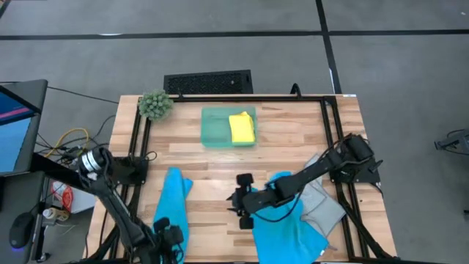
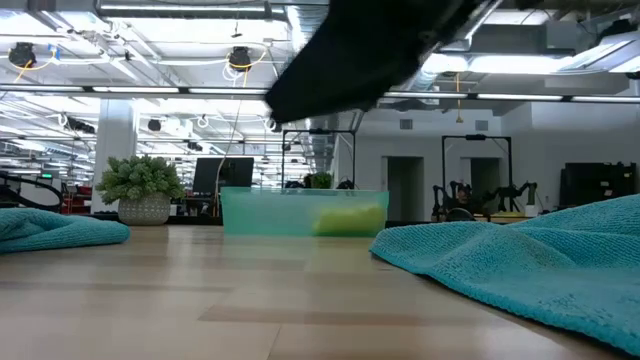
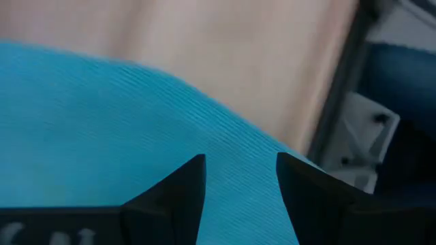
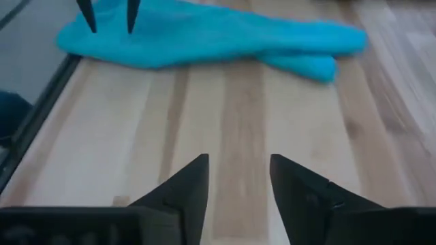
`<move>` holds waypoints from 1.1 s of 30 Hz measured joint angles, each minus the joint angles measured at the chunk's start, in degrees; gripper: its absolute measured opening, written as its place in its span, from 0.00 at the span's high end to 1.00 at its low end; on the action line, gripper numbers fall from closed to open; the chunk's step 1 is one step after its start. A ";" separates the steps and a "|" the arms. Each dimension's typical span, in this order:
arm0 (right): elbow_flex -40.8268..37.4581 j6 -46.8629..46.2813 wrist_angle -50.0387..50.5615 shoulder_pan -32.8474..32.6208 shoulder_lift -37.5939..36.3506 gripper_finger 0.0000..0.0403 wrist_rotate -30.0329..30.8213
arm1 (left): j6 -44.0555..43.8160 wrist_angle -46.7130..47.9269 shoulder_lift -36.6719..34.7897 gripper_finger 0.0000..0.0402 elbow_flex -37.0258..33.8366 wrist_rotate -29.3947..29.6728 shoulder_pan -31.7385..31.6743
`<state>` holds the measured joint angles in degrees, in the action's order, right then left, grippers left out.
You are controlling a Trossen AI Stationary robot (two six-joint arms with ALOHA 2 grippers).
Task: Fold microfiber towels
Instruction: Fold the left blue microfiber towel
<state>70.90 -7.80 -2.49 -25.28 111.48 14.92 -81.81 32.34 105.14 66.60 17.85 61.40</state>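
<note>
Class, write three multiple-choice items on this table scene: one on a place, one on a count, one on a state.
1. Where is the yellow towel?
A. in the green tray
B. on the floor
C. under the plant ball

2. How many blue towels lie on the table?
A. none
B. two
C. five

3. The right end effector is
A. gripping the yellow towel
B. open over bare wood
C. inside the tray

Answers: 1 A, the high view shows it in the tray. 2 B, one left, one right. 3 B, its fingers stand apart with wood between.
</note>
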 joint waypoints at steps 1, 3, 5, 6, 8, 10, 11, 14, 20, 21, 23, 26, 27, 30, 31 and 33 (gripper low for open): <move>1.03 1.75 -0.08 -0.23 0.84 0.54 -0.09 | 0.18 0.15 1.45 0.57 1.60 0.54 0.73; 3.22 4.48 0.05 -0.34 2.41 0.54 -0.14 | 0.73 1.67 4.35 0.58 5.05 0.48 1.50; 5.03 6.35 -0.18 -0.25 3.87 0.54 -0.22 | 0.73 3.43 7.39 0.58 8.10 -0.51 1.74; 5.57 7.00 -0.04 -0.07 4.19 0.54 -0.22 | 0.83 4.70 8.93 0.58 9.73 -1.73 1.72; 5.96 8.12 -0.87 0.38 4.26 0.55 -0.51 | 1.25 5.74 12.24 0.58 13.34 -3.16 1.67; 6.09 8.29 -1.60 1.02 4.20 0.55 -1.34 | 1.96 7.83 15.11 0.58 17.38 -4.28 1.67; 6.09 8.29 -1.45 1.25 4.18 0.55 -1.69 | 2.58 8.65 16.51 0.58 19.48 -4.34 1.71; 6.03 9.14 -1.47 1.78 3.79 0.54 -2.65 | 3.79 15.96 20.89 0.58 26.93 -3.78 1.74; 6.03 9.83 -1.38 2.62 3.97 0.54 -3.02 | 1.34 34.85 25.88 0.58 36.64 0.98 1.17; 6.02 9.87 -1.79 2.92 3.98 0.55 -3.05 | 0.98 37.30 26.21 0.58 36.73 1.93 0.84; 6.02 11.07 -3.78 3.89 3.98 0.55 -3.04 | -0.74 38.46 26.48 0.58 36.16 3.41 0.30; 6.02 15.95 -7.74 6.32 4.26 0.56 -2.71 | -3.56 40.73 26.41 0.58 35.89 3.78 0.04; 6.07 16.76 -10.60 7.48 5.07 0.57 -2.76 | -4.02 40.68 26.41 0.58 35.87 3.79 0.10; 6.21 16.78 -16.68 10.88 7.98 0.58 -3.18 | -5.61 40.56 26.39 0.58 35.87 4.00 0.21; 7.01 16.50 -17.94 11.98 9.23 0.58 -3.74 | -6.26 40.54 26.39 0.58 35.87 4.01 0.21; 9.31 15.13 -19.47 13.93 11.98 0.59 -5.43 | -7.18 40.41 26.38 0.58 35.87 4.01 0.17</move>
<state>80.21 7.33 -21.96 -11.36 123.47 9.49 -88.99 72.75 131.51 102.48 21.86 61.57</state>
